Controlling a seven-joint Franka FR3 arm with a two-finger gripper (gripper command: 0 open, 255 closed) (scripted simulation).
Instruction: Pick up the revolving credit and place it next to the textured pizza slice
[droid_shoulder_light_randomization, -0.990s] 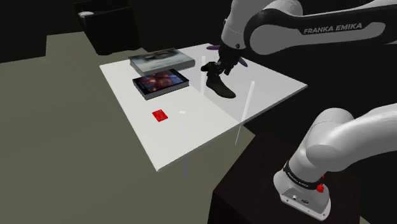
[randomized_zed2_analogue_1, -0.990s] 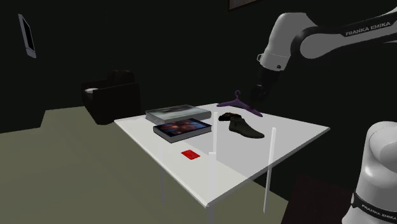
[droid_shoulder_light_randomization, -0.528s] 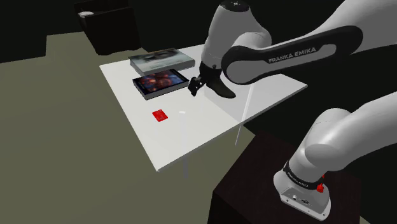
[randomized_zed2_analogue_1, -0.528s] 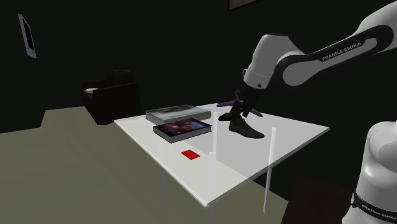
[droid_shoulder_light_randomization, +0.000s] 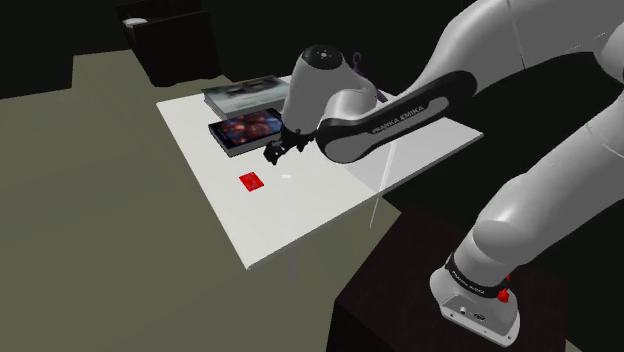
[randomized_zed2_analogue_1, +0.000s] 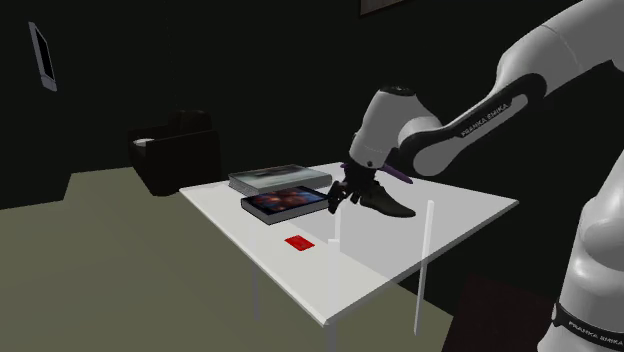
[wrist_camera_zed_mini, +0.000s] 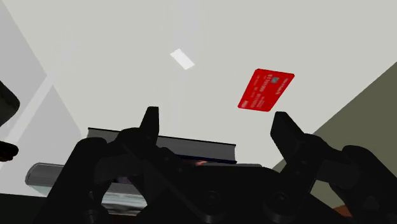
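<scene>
In the shoulder view the red card lies flat on the worktop at seven o'clock from the gripper, fingers apart and empty; probably light, stiff and slick, so pinch its long edges.

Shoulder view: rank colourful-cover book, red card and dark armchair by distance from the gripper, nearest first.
1. Colourful-cover book: right beside the gripper, on its far side.
2. Red card: flat on the white table, on the gripper's near side.
3. Dark armchair: on the floor beyond the table, at the view's upper left.
</scene>
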